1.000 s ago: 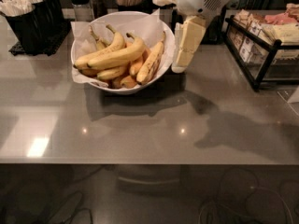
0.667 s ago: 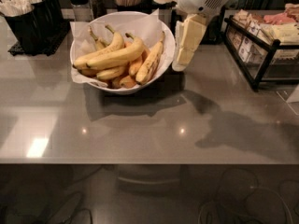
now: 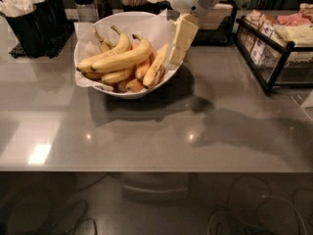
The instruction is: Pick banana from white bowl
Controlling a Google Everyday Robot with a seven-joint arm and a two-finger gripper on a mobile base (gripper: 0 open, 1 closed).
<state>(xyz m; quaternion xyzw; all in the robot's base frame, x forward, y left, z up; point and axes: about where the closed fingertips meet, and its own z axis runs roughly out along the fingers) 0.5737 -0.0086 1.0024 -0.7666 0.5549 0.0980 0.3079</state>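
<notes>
The white bowl [image 3: 128, 93], lined with crinkled white paper, sits at the back left of the grey counter and holds a pile of bananas. The long, clean yellow banana [image 3: 122, 60] lies across the top of the pile, curving up to the right. A second long one lies behind it, and short orange-yellow ones lie underneath. My gripper [image 3: 180, 45] hangs down from the white arm at the top and sits over the bowl's right rim, just right of the banana's upper end. It holds nothing that I can see.
A black caddy of white utensils [image 3: 29, 18] stands at the back left, with dark shakers [image 3: 85, 1] beside it. A black wire rack of packets [image 3: 274, 43] stands at the right. The counter's front edge [image 3: 156, 170] runs across the lower half.
My gripper has moved left, from beside the bowl's right side to over its right rim. The bowl and bananas have not moved.
</notes>
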